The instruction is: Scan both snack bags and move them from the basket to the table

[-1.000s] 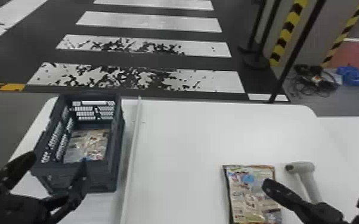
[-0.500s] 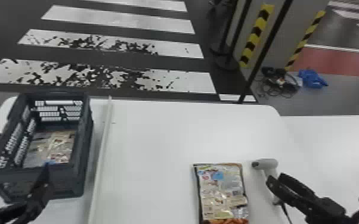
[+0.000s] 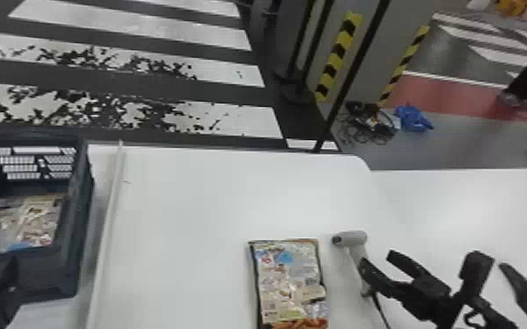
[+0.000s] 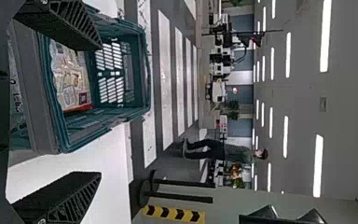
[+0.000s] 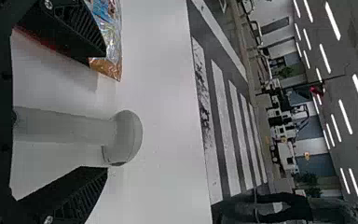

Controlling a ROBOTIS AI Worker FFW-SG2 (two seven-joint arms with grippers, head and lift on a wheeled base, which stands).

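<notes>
Hovering near scanner [image 3: 350, 238], right gripper [image 3: 422, 267] (fingers apart), snack bag [image 3: 289, 282] alongside

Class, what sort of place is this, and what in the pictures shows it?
Probably a large indoor hall, perhaps a test space: it has rows of ceiling lights, a worn painted crosswalk and yellow-and-black warning strips.

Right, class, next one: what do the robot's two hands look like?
Left hand and right hand match: black, each with two wedge-shaped fingers that have slanted ribs on their sides. Small, silvery, round screw heads sit near the finger bases.
</notes>
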